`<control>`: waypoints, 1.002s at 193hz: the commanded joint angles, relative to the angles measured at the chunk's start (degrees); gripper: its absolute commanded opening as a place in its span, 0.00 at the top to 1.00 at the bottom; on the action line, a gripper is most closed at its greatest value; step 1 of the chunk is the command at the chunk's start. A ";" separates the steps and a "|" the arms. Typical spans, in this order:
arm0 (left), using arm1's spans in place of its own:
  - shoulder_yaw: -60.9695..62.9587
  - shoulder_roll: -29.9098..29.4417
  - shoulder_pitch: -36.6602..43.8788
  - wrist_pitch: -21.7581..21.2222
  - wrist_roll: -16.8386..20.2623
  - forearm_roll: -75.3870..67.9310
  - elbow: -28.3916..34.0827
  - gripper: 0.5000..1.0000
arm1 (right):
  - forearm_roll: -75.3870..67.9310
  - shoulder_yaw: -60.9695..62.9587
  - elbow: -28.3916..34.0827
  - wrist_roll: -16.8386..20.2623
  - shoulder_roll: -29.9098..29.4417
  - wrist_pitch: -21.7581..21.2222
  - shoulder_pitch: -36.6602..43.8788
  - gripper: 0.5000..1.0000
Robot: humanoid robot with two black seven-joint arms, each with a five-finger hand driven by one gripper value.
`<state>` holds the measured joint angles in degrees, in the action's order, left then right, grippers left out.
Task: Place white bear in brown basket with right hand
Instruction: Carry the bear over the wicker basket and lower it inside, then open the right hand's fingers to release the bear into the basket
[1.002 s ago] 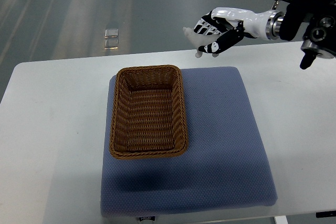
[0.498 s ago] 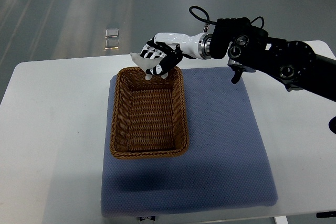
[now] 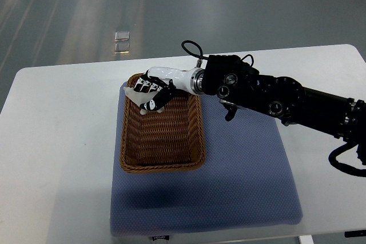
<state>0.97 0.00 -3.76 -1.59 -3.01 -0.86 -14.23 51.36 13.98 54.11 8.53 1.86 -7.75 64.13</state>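
One small white plush bear [image 3: 137, 93] sits clasped in your right hand [image 3: 151, 91], over the far-left corner of the brown woven wicker basket [image 3: 162, 150]; likely light and squashy, so a loose body grip should do.

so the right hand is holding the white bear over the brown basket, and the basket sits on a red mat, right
Not quite. The top view shows the right hand holding the white bear over the brown basket, but the basket sits on a blue mat, not a red one.
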 commanded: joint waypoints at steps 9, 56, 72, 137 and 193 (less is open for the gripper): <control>0.00 0.00 -0.01 0.01 0.02 -0.02 -0.01 0.00 | 1.20 -0.01 -0.58 -0.10 -0.72 0.11 -1.55 0.91; 0.00 0.00 -0.01 0.01 0.02 -0.02 -0.01 0.00 | 2.60 -0.01 -1.37 -0.62 -1.34 0.19 -3.31 0.87; 0.00 0.00 -0.01 0.01 0.02 -0.02 -0.01 0.00 | 2.69 -0.18 -1.46 -0.62 -1.34 0.37 -3.75 0.86; 0.00 0.00 -0.01 0.01 0.02 -0.02 -0.01 0.00 | 3.92 -2.21 -1.55 -1.06 -1.16 1.42 -4.54 0.64; 0.00 0.00 -0.01 0.10 0.02 -0.02 -0.01 0.00 | 3.92 -2.21 -1.55 -1.06 -0.90 1.34 -4.62 0.46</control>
<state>0.97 0.00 -3.75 -1.59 -2.99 -0.88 -14.24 55.28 11.78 52.56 7.46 0.94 -6.40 59.52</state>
